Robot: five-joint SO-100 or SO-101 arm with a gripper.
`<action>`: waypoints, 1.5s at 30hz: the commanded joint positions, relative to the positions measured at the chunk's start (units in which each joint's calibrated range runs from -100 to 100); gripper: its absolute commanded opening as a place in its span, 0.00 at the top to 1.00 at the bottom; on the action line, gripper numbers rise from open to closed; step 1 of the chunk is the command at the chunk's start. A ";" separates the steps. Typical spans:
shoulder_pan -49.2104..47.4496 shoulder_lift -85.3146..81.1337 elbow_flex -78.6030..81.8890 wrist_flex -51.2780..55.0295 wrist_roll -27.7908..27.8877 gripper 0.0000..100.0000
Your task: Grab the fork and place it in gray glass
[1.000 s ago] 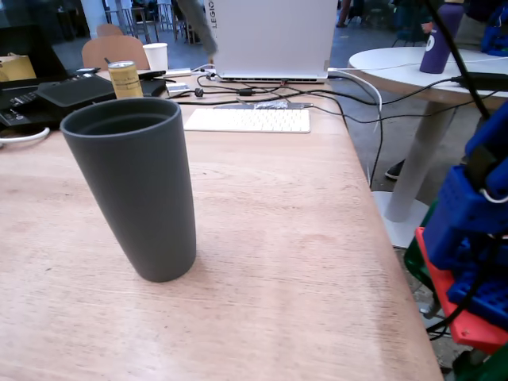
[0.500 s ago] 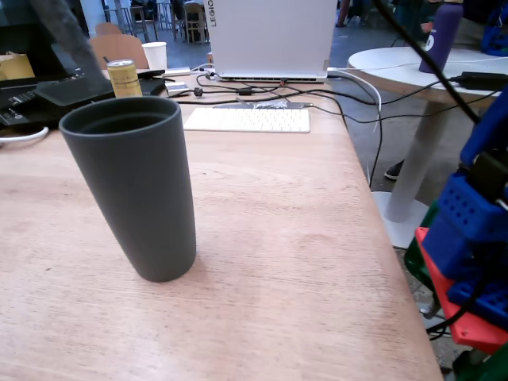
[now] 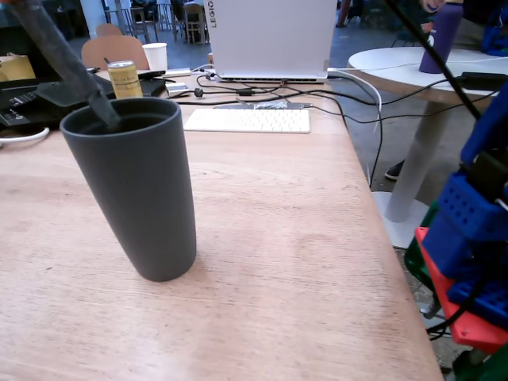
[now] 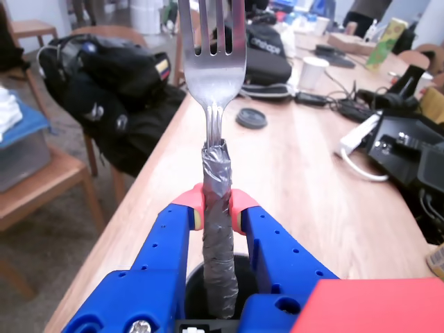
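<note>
From the wrist view I've got the gripper (image 4: 216, 208) clamped on the fork (image 4: 211, 62) by its wrapped handle, tines pointing away, and in the fixed view its dark lower end dips inside the rim of the gray glass (image 3: 135, 190) standing on the table (image 3: 302, 262).

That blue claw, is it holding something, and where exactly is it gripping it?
Yes: the claw is shut on the fork, pinching its tape-wrapped handle partway along, with the tines pointing away from the camera.
</note>
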 commanded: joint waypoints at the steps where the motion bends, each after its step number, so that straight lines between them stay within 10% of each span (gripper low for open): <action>1: -0.96 -1.60 3.68 -1.50 -0.10 1.00; 20: 0.56 -8.63 19.45 -10.21 0.59 1.00; 25: 0.73 -8.63 19.45 -10.21 0.68 0.78; 35: 0.90 -8.72 18.78 -10.21 0.63 0.77; 45: 0.73 -32.56 32.47 -8.57 0.49 0.77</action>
